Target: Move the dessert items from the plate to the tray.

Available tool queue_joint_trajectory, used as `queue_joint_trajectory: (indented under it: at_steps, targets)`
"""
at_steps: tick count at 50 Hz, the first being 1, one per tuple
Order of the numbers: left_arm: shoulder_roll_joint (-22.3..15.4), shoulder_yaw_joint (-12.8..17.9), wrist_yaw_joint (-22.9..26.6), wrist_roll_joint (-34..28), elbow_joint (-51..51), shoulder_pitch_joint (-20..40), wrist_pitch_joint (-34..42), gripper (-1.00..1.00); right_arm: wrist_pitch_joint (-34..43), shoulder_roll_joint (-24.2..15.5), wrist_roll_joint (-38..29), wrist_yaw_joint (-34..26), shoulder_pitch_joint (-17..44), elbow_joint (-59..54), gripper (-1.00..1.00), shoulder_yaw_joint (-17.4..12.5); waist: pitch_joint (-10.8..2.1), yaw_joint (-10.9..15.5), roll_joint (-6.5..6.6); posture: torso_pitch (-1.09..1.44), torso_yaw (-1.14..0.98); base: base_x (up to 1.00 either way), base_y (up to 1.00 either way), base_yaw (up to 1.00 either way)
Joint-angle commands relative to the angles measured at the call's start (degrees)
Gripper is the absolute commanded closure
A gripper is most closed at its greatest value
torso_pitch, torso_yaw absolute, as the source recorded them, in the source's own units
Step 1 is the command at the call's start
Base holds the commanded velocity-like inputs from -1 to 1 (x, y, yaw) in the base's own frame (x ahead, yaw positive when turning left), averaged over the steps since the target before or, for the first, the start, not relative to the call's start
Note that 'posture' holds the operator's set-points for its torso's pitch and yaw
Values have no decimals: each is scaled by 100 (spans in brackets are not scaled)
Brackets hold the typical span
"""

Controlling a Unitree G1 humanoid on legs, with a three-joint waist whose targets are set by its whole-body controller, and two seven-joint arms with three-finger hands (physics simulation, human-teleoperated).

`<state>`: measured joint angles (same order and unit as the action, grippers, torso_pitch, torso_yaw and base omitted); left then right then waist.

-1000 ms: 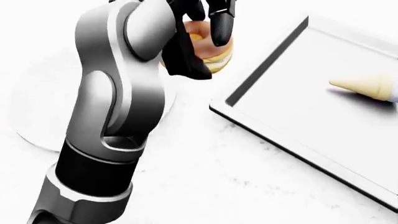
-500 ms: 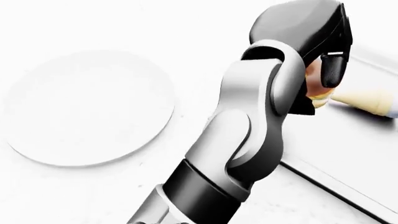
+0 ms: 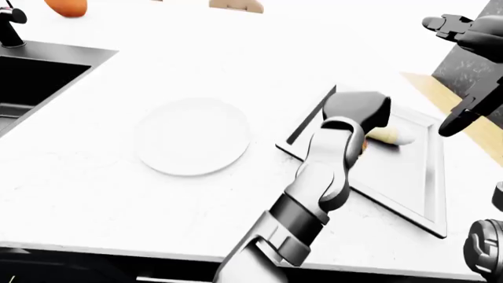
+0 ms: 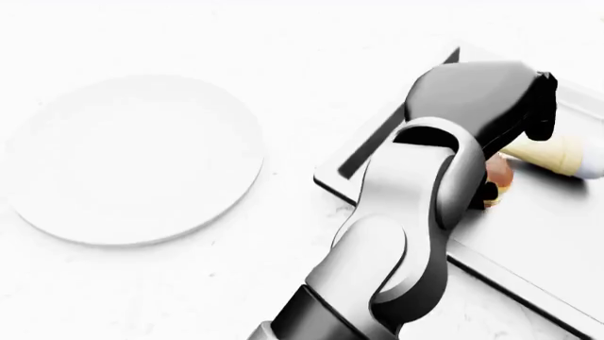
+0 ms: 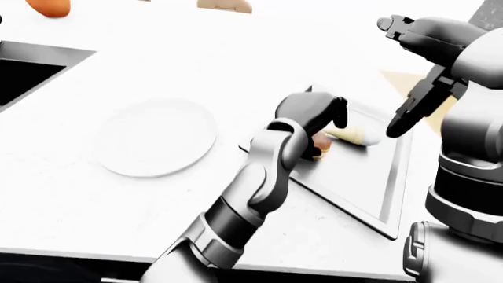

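Sink (image 3: pixel 31 82) fills the top-left corner of the left-eye view, and beside it on the white worktop (image 3: pixel 94 177) lies the plate (image 4: pixel 132 159), now bare — a second ago the left robot hand (image 4: pixel 491 99) was over it, fingers around a small brown-and-cream pastry. That arm has swung rightward across the head view and the left robot hand now sits low over the tray (image 4: pixel 557 248), covering most of what it carried. The pastry (image 4: pixel 498 178) shows only as a brown sliver under the palm, down at the tray's surface or very near it; whether the fingers are clamped on it or have already let go I cannot tell, since the black hand hides them. Just right of it, a cream-coloured cone (image 4: pixel 552 152) lies on its side in the tray. Further right, in the right-eye view, the right robot hand (image 5: pixel 408 112) hangs above the tray's far edge with its fingers spread and nothing in them. With the plate bare, the transfer looks almost finished — what is left is likely a clean release.
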<state>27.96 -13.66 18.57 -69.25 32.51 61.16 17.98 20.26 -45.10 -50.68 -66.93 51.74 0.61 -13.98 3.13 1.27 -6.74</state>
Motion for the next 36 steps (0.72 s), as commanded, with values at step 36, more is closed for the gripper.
queue_joint_trajectory:
  at_steps: [36]
  targets:
    - [-3763, 1551, 3863, 306, -5893, 227, 1642, -76, 783, -1110, 1887, 107, -1190, 2274, -100, -1614, -6, 5, 200, 0, 0, 0, 0, 0]
